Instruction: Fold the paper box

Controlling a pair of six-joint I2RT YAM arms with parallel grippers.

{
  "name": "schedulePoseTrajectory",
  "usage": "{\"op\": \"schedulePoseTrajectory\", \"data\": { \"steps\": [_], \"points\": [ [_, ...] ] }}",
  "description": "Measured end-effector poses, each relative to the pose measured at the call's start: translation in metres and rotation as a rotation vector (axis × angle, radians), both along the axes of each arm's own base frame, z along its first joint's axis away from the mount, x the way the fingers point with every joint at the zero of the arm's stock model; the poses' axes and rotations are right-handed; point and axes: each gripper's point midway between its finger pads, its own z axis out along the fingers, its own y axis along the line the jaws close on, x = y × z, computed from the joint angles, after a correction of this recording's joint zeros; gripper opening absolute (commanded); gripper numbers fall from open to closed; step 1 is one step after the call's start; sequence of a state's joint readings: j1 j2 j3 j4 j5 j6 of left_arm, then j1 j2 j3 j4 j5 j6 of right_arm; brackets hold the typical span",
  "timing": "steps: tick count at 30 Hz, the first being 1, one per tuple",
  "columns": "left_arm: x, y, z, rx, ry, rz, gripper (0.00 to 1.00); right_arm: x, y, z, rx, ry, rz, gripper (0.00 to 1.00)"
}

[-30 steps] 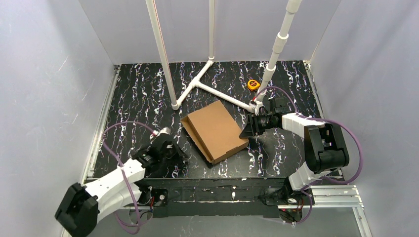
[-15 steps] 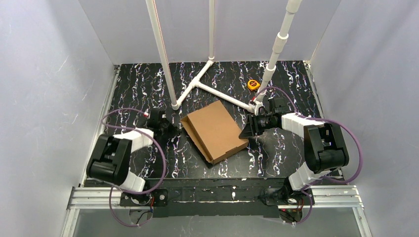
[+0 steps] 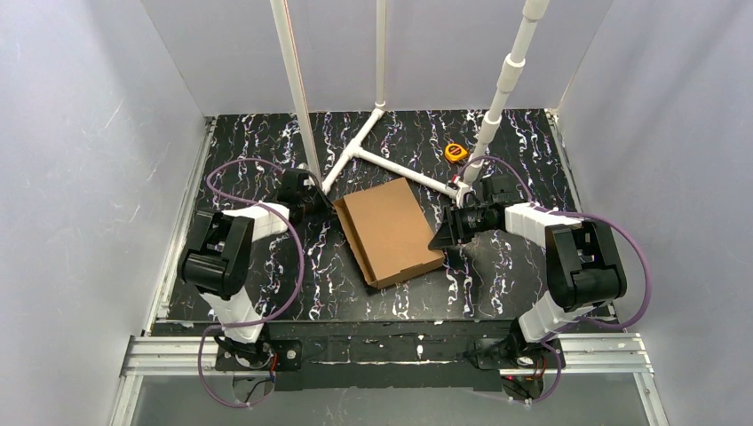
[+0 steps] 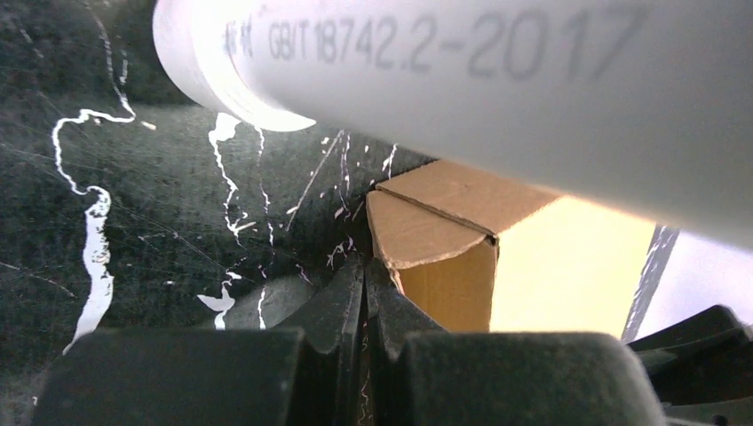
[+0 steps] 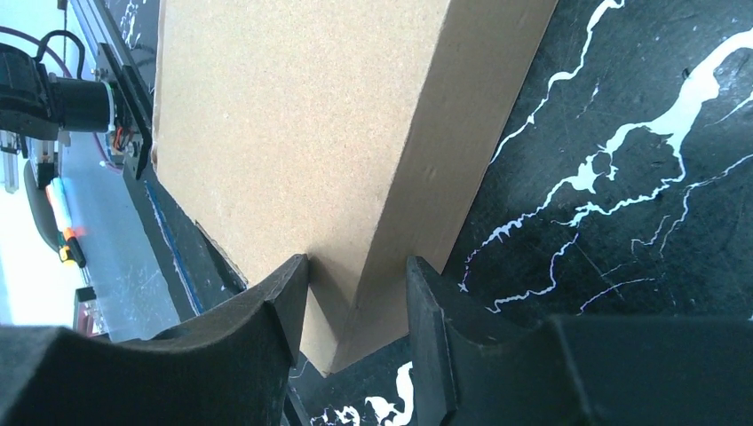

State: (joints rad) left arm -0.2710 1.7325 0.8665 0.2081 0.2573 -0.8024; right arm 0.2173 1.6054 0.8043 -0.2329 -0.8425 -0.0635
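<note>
The paper box [image 3: 391, 231] lies flat, its left side still open, mid-tabletop [image 3: 249, 155], between my two arms. My left hand [image 4: 364, 271] is clenched on nothing, its tips just at the box's left corner and close by a white plastic pipe [image 4: 497, 80]. If I shove from here, I'd likely dent that soft corrugated corner or knock the pipe. My right hand [image 5: 355, 266] stands half apart astride the opposite corner. Both fingers look pressed to cardboard, but I cannot tell whether they truly bite. A skewed pinch could twist the box. The cardboard is matte, brown and crisp-edged; the tabletop is glossy black with white veins.
</note>
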Motion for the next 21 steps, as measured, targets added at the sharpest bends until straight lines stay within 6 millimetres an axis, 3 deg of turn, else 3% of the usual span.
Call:
{"op": "schedulePoseTrajectory", "data": {
  "steps": [4, 8, 11, 13, 15, 21],
  "points": [
    [-0.011, -0.001, 0.001, 0.042, -0.030, -0.041, 0.00, 0.000, 0.001, 0.000, -0.003, 0.001, 0.003, 0.50],
    [-0.057, 0.027, 0.010, 0.106, -0.087, 0.046, 0.04, -0.001, 0.004, 0.000, -0.006, -0.005, 0.015, 0.50],
    [-0.076, 0.042, 0.025, 0.098, -0.149, 0.101, 0.21, -0.005, 0.016, 0.002, -0.034, -0.056, 0.085, 0.54],
    [-0.087, 0.052, 0.040, 0.084, -0.192, 0.141, 0.36, -0.010, 0.027, 0.005, -0.073, -0.129, 0.170, 0.65],
    [-0.096, 0.060, 0.044, 0.094, -0.193, 0.166, 0.50, -0.009, 0.025, 0.005, -0.098, -0.162, 0.189, 0.77],
    [-0.121, 0.079, 0.066, 0.031, -0.249, 0.278, 0.81, 0.004, 0.007, 0.018, -0.227, -0.298, 0.197, 0.97]
  ]
}}
